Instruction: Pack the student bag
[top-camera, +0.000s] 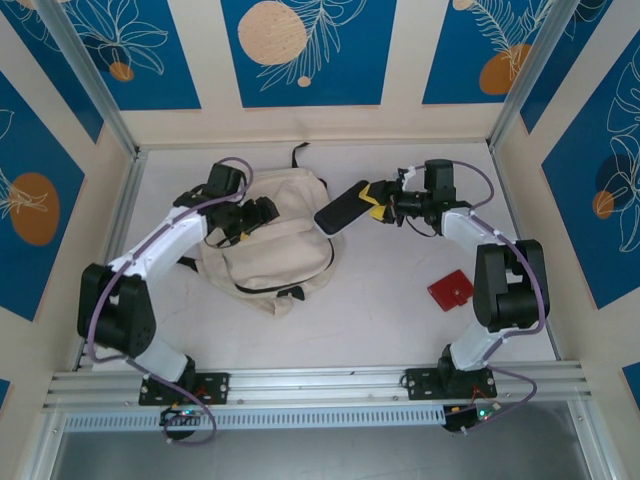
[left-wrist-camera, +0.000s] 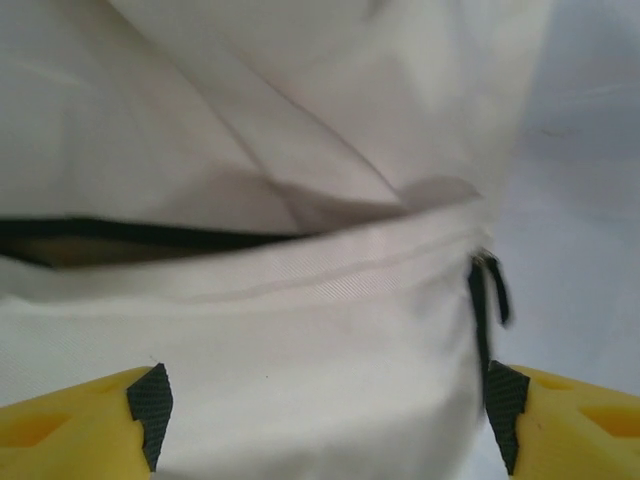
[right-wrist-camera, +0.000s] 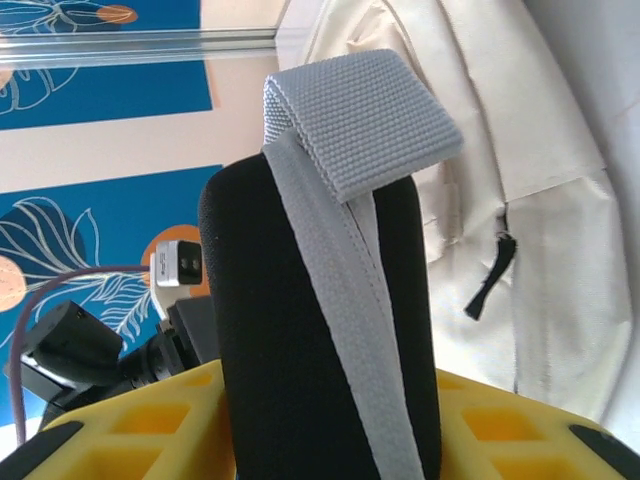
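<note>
- The bag (top-camera: 270, 245) lies flat on the table (top-camera: 380, 310), left of centre, with its top towards the back wall.
- The left gripper (top-camera: 255, 215) hangs over the upper part of the bag. From its wrist camera the left gripper (left-wrist-camera: 325, 410) has its yellow fingers (left-wrist-camera: 80, 425) spread wide with nothing between them but the cream cloth below, so I take it as open and holding nothing.
- Just beyond those fingers a dark slit (left-wrist-camera: 150, 238) runs along the bag. It looks like a zip mouth parted only a little, with a black pull (left-wrist-camera: 488, 290) hanging at its right end.
- The right gripper (top-camera: 378, 200) is clamped on a black case (top-camera: 340, 208), held in the air just beside the bag's upper right corner and pointing at it.
- Close up, the case (right-wrist-camera: 300, 330) stands between the yellow fingers (right-wrist-camera: 150, 430) of the right gripper (right-wrist-camera: 320, 440), and a grey strap (right-wrist-camera: 350, 130) runs up its face and folds over the top.
- A small red item (top-camera: 450, 290) lies on the table well apart from the bag, near the right arm.
- As I judge it, the packing is at an early or middle stage: the case is picked up and brought to the bag but not yet inside.
- I cannot tell whether anything is already in the bag.
- What seems left: widen the mouth, slide the case in, probably fetch the red item, then zip up.
</note>
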